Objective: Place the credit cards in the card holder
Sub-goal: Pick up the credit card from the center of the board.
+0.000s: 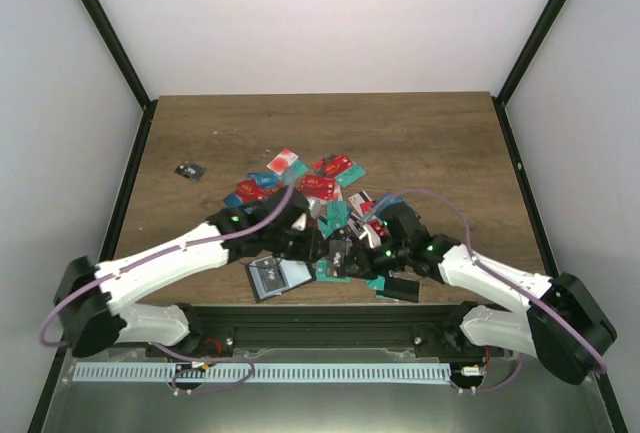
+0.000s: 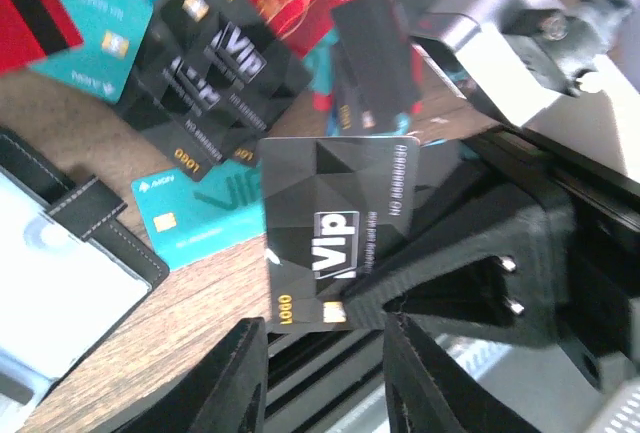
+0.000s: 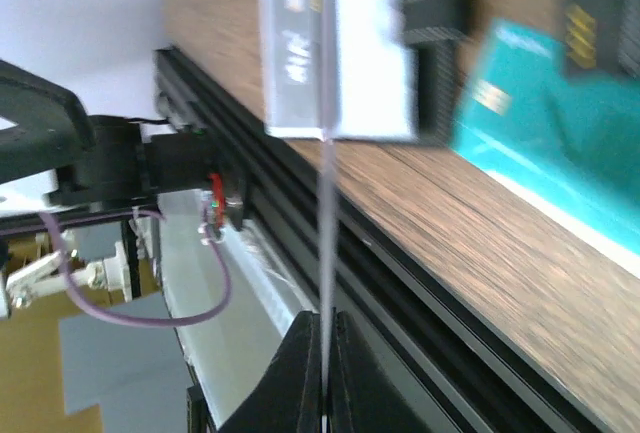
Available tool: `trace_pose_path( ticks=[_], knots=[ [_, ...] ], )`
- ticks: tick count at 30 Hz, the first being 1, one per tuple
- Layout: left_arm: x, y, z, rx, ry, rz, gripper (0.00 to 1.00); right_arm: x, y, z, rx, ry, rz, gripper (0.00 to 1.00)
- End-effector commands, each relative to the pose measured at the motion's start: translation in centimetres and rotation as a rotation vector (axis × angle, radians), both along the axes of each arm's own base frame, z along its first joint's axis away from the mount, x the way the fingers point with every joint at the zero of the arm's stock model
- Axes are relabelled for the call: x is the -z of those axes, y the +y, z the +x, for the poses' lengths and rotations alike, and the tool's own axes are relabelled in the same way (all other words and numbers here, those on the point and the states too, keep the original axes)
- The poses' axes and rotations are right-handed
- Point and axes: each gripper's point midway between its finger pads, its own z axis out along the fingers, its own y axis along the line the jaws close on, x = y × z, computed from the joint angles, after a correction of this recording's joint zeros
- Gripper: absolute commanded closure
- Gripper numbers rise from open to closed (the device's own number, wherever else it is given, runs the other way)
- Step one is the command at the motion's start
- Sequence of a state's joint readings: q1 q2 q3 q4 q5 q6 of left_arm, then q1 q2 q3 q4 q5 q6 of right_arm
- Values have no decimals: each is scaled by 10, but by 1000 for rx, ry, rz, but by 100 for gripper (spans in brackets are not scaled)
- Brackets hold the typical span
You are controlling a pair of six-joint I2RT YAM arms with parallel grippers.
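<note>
Brown wooden desk [image 1: 430,143], seen from above. At its front edge the holder [image 1: 272,278] lies open (clear pockets facing up). Just right of it, the right tool [image 3: 325,325] is pressed together, pinching a black card [image 2: 335,223]. The left tool [image 2: 325,335] is spread, tips at that card's edge. Beyond, cards [image 1: 320,188] lie heaped mid-desk.

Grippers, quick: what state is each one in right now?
Left gripper: open, holding nothing.
Right gripper: closed on the black VIP card, pinched at its edge.
</note>
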State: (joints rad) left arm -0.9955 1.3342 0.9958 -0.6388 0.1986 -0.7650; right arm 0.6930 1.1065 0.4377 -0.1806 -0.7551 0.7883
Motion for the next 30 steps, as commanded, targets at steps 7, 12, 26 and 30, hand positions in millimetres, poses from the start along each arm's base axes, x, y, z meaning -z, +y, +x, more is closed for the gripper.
trace_pose_path(
  ticks=[7, 12, 26, 30],
  knots=[
    [-122, 26, -9, 40, -123, -393, 59, -135, 37, 17, -293, -288, 452, 99],
    [-139, 26, -19, 19, -96, -522, 62, -175, 36, 3, -415, -323, 595, 99],
    [-153, 38, -26, -24, -142, -635, 70, -193, 32, -8, -475, -309, 656, 99],
    [-151, 35, -21, -37, -146, -641, 74, -195, 32, -11, -483, -303, 666, 99]
  ],
)
